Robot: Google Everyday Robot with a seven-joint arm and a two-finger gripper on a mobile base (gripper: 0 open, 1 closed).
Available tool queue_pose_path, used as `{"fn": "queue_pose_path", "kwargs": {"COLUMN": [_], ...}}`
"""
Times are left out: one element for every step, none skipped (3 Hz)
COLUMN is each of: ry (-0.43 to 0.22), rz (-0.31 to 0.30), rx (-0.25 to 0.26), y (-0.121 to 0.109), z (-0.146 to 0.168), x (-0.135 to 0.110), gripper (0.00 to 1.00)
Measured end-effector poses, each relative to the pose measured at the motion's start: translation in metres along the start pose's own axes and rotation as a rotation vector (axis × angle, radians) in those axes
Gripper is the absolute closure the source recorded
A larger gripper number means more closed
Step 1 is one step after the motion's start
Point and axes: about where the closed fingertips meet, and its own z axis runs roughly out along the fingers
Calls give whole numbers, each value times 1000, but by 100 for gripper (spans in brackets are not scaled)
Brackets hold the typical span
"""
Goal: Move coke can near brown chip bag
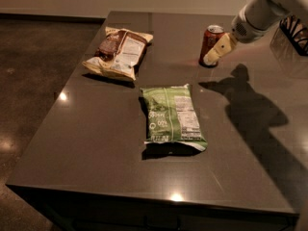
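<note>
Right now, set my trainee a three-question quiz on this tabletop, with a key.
1. Which item is the gripper closest to?
A) coke can
B) brown chip bag
C) green chip bag
2. True or false: the coke can touches the brown chip bag.
3. Fill in: on the table, the coke can stands ____ (upright or tipped over).

Key: 1 A, the gripper is at the can's right side. 2 false, bare table separates them. 3 upright.
</note>
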Motion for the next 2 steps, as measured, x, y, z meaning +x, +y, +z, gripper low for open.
{"fn": "queue_pose_path", "kwargs": {"ry": [-47, -110], "rz": [54, 101], "rx": [-23, -79], "y": [-2, 3], "z": [23, 44], "x": [-19, -38], "gripper": [0, 0]}}
